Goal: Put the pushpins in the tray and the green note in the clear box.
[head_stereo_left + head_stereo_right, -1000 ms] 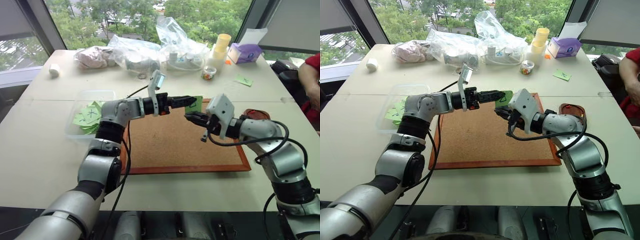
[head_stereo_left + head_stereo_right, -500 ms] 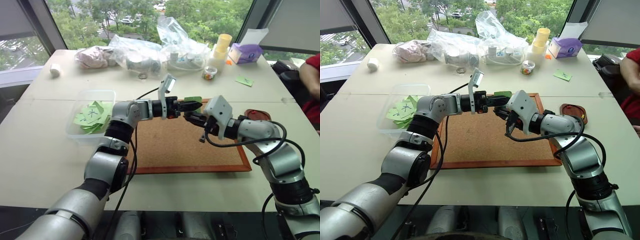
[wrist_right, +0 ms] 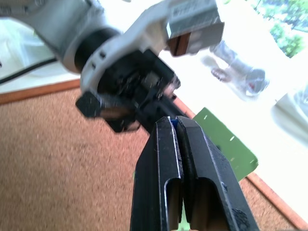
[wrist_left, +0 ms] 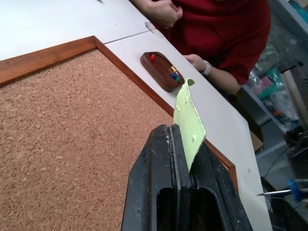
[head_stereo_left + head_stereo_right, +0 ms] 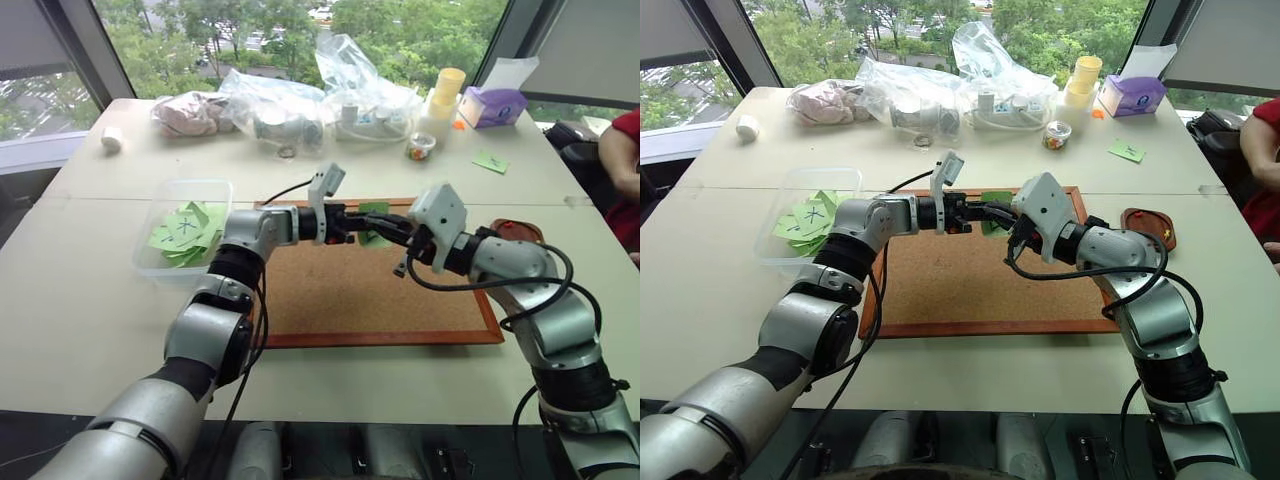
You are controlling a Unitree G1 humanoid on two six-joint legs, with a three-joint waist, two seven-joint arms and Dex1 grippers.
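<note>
Green note (image 4: 189, 120) pinched edge-on in left claw (image 4: 183, 144), held above corkboard (image 5: 370, 290). Right claw (image 3: 175, 130) shut, tips meeting left claw at note; something small and blue between its tips. Tray (image 4: 161, 71) beyond corkboard corner holds coloured pushpins (image 4: 174, 73). Clear box (image 5: 175, 195) at left on counter (image 5: 90, 290), holding green notes.

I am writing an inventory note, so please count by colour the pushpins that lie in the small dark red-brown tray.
Red pushpin: 1
Yellow pushpin: 1
Blue pushpin: 1
Green pushpin: 1
Total: 4 in the small dark red-brown rounded tray
</note>
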